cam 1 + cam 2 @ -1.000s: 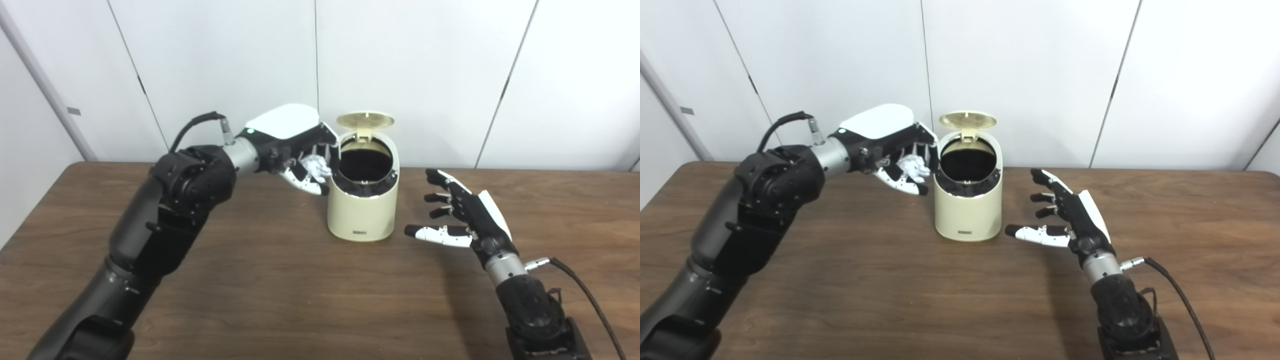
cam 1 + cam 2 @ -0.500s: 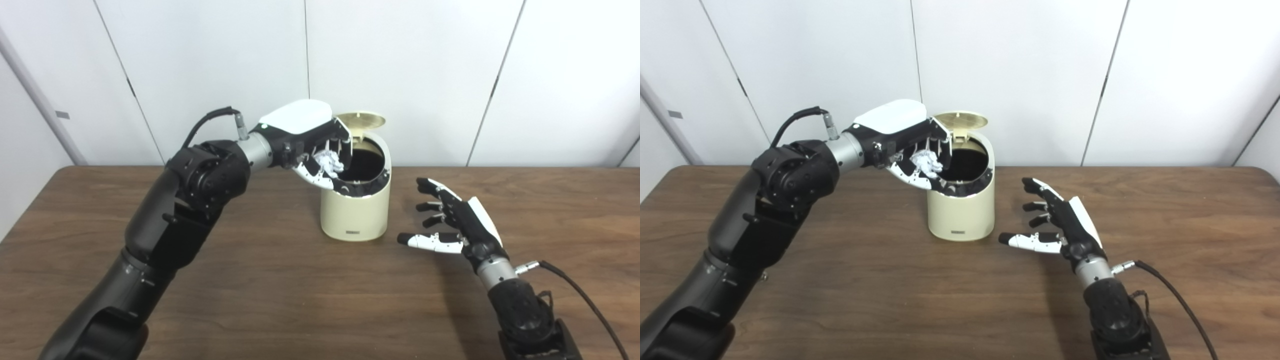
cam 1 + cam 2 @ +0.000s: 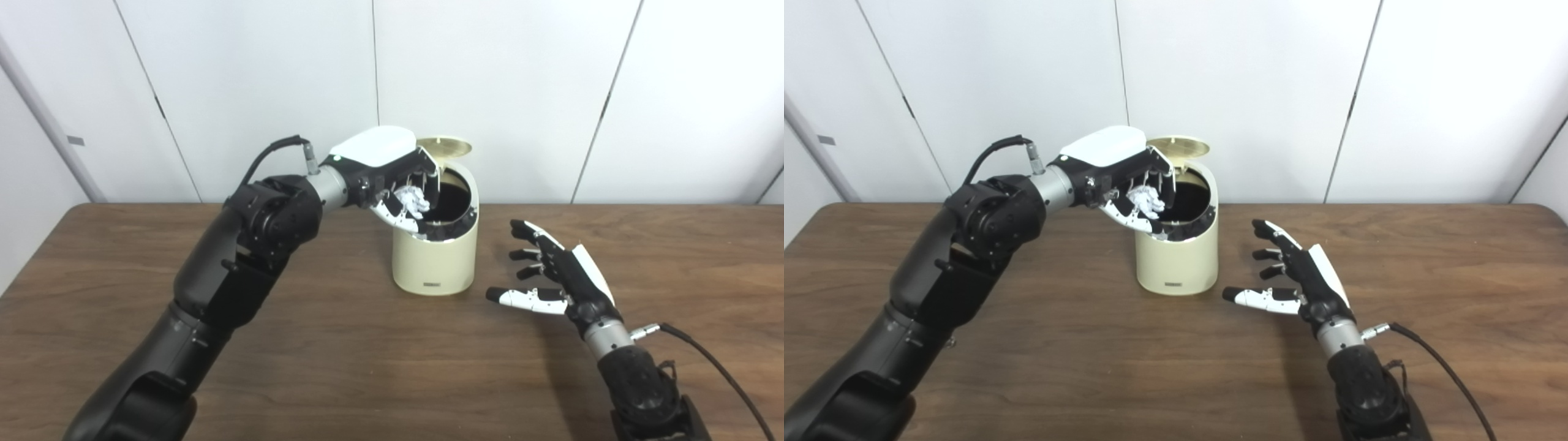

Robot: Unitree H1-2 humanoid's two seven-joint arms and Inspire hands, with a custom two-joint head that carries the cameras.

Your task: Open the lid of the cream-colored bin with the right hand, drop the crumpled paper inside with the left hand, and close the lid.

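Observation:
The cream-colored bin [image 3: 435, 260] stands on the wooden table [image 3: 343, 355] with its round lid [image 3: 446, 146] tipped up at the back and its dark opening showing. My left hand [image 3: 392, 177] is shut on the white crumpled paper [image 3: 412, 200] and holds it over the left side of the bin's opening, just above the rim. My right hand [image 3: 554, 278] is open and empty, hovering low over the table to the right of the bin, apart from it. The same scene shows in the right eye view, with the paper [image 3: 1145, 201] over the bin [image 3: 1177, 257].
White wall panels stand behind the table's far edge. A black cable [image 3: 713, 367] trails from my right wrist across the table at the lower right.
My left hand has carried the paper rightward from beside the bin to over its opening. My right hand has drawn back a little toward me. The camera shifted slightly.

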